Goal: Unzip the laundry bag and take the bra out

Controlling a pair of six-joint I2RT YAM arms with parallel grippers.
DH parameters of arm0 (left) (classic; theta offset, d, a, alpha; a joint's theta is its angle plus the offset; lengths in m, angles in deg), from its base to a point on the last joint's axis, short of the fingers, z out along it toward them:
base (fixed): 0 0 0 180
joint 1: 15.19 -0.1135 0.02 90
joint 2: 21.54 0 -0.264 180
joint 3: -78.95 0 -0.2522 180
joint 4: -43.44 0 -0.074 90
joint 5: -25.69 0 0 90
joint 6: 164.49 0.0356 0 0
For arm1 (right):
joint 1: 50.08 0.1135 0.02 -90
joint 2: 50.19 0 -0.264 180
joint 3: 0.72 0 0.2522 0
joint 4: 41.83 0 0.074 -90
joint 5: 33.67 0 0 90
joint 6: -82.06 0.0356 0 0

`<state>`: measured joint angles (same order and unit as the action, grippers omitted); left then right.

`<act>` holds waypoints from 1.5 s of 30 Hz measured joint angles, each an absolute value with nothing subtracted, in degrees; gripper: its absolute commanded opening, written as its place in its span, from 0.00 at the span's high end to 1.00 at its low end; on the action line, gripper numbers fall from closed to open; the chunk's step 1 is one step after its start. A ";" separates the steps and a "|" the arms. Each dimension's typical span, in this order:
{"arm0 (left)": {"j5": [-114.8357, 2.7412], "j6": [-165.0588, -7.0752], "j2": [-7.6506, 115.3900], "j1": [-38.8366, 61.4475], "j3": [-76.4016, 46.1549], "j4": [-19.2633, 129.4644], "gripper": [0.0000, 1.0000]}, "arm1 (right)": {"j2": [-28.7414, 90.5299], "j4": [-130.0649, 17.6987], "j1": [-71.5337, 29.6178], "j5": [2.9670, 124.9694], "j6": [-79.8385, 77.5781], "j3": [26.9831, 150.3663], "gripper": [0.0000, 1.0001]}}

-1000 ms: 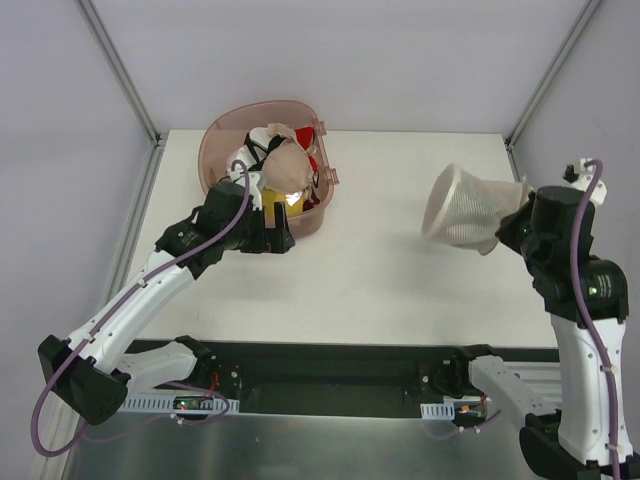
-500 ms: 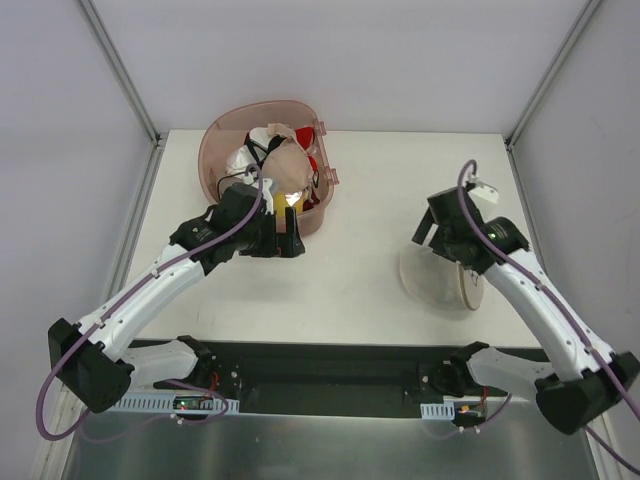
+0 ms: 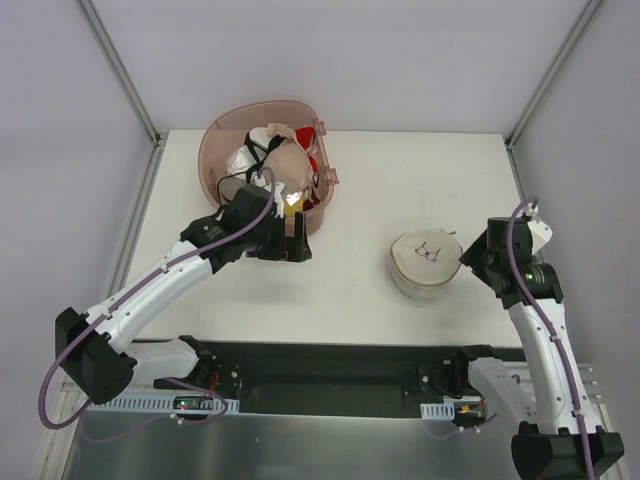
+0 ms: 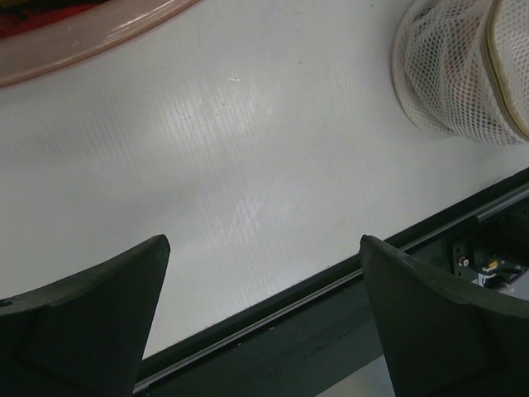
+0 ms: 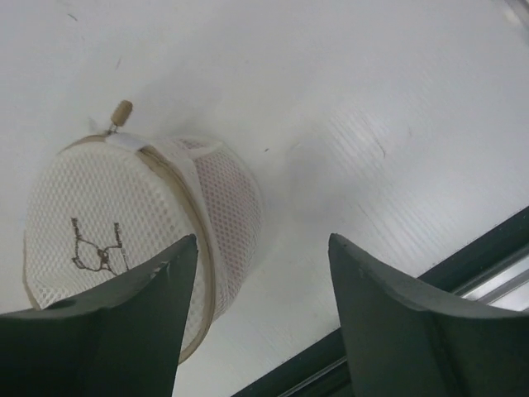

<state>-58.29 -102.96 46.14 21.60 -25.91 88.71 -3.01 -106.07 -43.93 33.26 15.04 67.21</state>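
Whereas a second ago I held the laundry bag [image 3: 424, 265] aloft, it now lies on the table [image 3: 380, 200] just before my right pincer [image 5: 260, 248], jaws apart and empty; my left pincer [image 4: 264, 244] gapes wide, empty, beside the pink tub [image 3: 215, 150].

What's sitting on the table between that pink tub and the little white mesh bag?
Nothing: in the top view, only bare table separates the pink tub from the laundry bag.

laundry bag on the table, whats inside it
Through the laundry bag mesh only a faint pink tint shows. The zip looks shut, so whatever is inside is covered and cannot be identified.
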 measured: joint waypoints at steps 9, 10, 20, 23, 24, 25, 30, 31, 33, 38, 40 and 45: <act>-58.27 -101.91 50.95 25.43 -23.22 88.65 0.01 | 3.79 -99.42 -36.22 44.62 22.01 56.07 0.50; -58.24 -101.91 51.37 25.84 -22.76 88.69 0.01 | 4.79 -98.46 -33.11 45.30 24.09 56.07 0.47; -57.19 -101.29 57.12 30.63 -17.49 88.82 0.03 | 4.97 -97.54 -21.14 44.80 25.40 65.11 0.29; -57.22 -100.40 59.72 33.65 -13.30 89.08 0.15 | 0.90 -98.44 -26.56 42.11 20.96 68.15 0.20; -57.30 -100.11 61.01 34.93 -11.31 89.13 0.16 | -0.28 -98.81 -29.42 41.61 19.56 68.83 0.18; -57.46 -99.72 62.38 36.42 -9.27 88.89 0.18 | -0.93 -99.44 -32.17 41.50 18.29 69.46 0.16; -60.36 -96.95 72.02 44.18 3.77 90.46 0.10 | -0.39 -102.26 -42.10 43.03 13.46 70.29 0.14; -61.61 -95.77 74.45 45.40 6.83 90.61 0.08 | -0.17 -102.59 -43.10 43.68 12.96 70.14 0.14; -64.04 -93.82 78.69 47.17 12.23 91.55 0.04 | -0.23 -102.94 -45.11 45.26 11.93 69.53 0.12; -69.87 -87.02 88.44 48.46 23.01 94.35 0.07 | -1.26 -103.05 -47.19 48.34 10.25 68.09 0.11; -71.27 -84.09 92.24 48.42 25.85 95.51 0.20 | -1.78 -103.03 -48.52 49.63 9.73 67.41 0.11; -71.44 -80.36 99.34 47.96 27.80 97.21 0.70 | -2.02 -103.01 -51.63 52.82 8.66 66.43 0.08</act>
